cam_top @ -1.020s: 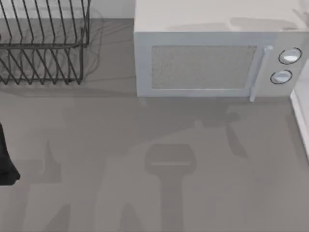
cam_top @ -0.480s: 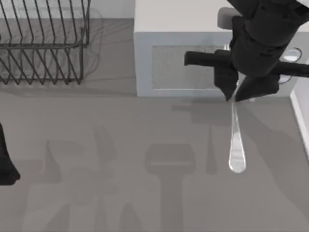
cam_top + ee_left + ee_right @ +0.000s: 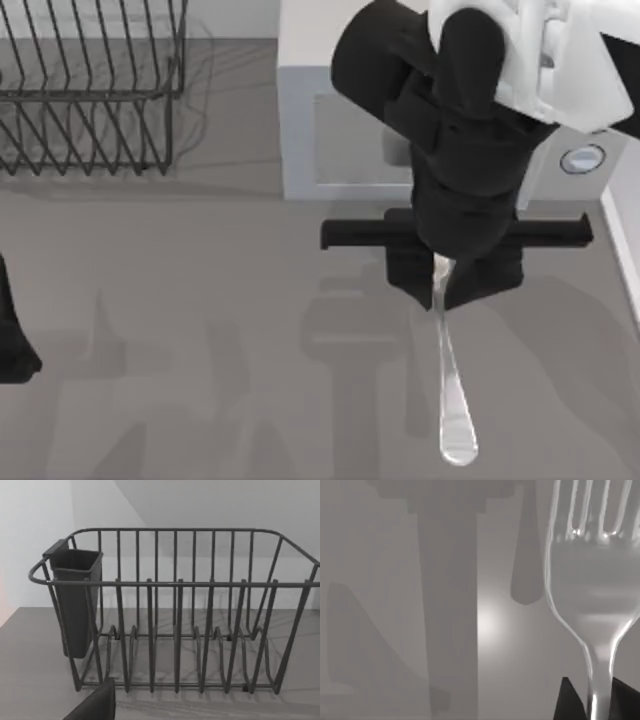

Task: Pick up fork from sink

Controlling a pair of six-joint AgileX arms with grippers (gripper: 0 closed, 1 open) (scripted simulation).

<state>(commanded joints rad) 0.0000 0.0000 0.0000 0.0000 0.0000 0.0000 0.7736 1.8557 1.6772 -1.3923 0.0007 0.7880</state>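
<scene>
A plain grey counter [image 3: 200, 300] runs under a pale grey microwave [image 3: 310, 140] at the back and a dark wire dish rack [image 3: 90, 100] at the top view's back left. The slim silvery metal fork [image 3: 455, 420] hangs clear above that counter, its long axis running from the right claw [image 3: 440, 290] toward the near edge of the top view, handle at the free end. The fork is pinched between the right claw's black fingers [image 3: 567, 700], which are closed tight on the thin shank just behind the neck. So the fork lies across this claw, not in line with it. I judge the pick done; any further lift depends on that narrow pinch holding without the fork swivelling. The left arm [image 3: 15, 330] sits parked at the left edge, facing the rack; I cannot tell how its claw stands.
</scene>
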